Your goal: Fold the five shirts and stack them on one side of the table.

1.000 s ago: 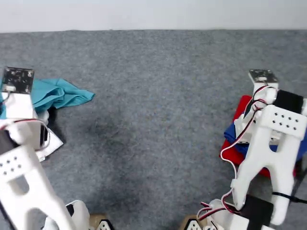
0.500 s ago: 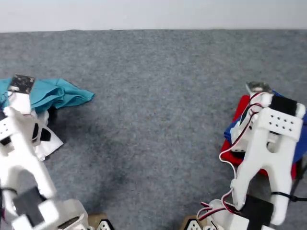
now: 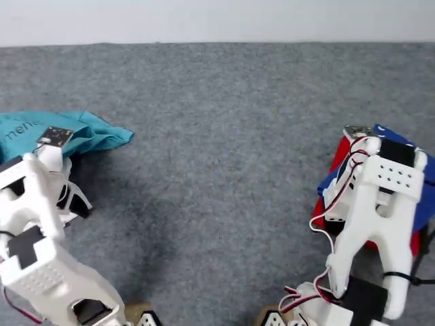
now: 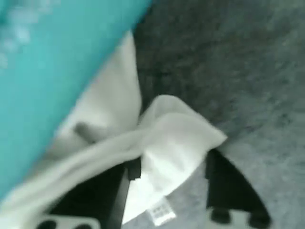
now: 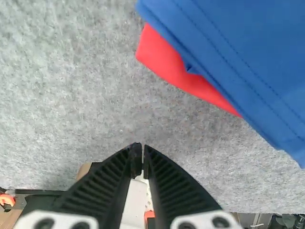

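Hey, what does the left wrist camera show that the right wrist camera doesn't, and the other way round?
Left wrist view: a teal shirt and a white shirt, its corner lying inside the open left gripper. Right wrist view: a blue shirt lying on a red shirt, with the right gripper shut and empty, clear of them. Both: the grey table surface.

I watch from a fixed overhead camera on the arms' side of the rig. It looks down across the grey worktop (image 3: 224, 122), with the left arm (image 3: 34, 224) and right arm (image 3: 380, 204) in its lower corners. The left wrist camera sits very close to the white cloth (image 4: 167, 148) and teal shirt (image 4: 57, 62); overhead, that teal shirt is at the left edge. The right wrist camera looks down past its end effector (image 5: 137, 150), from farther off, at the blue shirt (image 5: 228, 52) and red shirt (image 5: 176, 71), which lie at the overhead frame's right edge.
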Controlling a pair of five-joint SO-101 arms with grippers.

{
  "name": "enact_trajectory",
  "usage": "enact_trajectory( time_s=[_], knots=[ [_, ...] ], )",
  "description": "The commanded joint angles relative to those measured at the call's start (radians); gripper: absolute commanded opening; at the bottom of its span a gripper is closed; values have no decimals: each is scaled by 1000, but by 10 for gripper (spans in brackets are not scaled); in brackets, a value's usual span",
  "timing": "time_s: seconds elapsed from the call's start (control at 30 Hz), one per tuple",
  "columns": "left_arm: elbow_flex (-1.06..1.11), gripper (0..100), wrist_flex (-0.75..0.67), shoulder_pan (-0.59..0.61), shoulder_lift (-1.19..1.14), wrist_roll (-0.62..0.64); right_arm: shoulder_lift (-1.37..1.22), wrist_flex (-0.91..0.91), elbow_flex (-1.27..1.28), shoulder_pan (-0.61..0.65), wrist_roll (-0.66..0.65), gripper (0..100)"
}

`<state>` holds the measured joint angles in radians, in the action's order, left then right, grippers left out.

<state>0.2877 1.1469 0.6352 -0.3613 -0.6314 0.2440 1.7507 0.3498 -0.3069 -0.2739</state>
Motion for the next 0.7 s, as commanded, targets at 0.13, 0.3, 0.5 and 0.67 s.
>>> enact_trajectory(
  time_s=[0.13,0.3,0.5,0.67],
  knots=[
    [-263,12,199,-52,-38,3,50,38,-5,8,12,9],
    [-506,13,423,-98,-38,87,50,38,-5,8,12,9],
    [-782,13,611,-226,-37,169,51,38,-8,10,11,9],
    [-826,13,608,-385,83,239,51,38,-8,10,11,9]
  ],
)
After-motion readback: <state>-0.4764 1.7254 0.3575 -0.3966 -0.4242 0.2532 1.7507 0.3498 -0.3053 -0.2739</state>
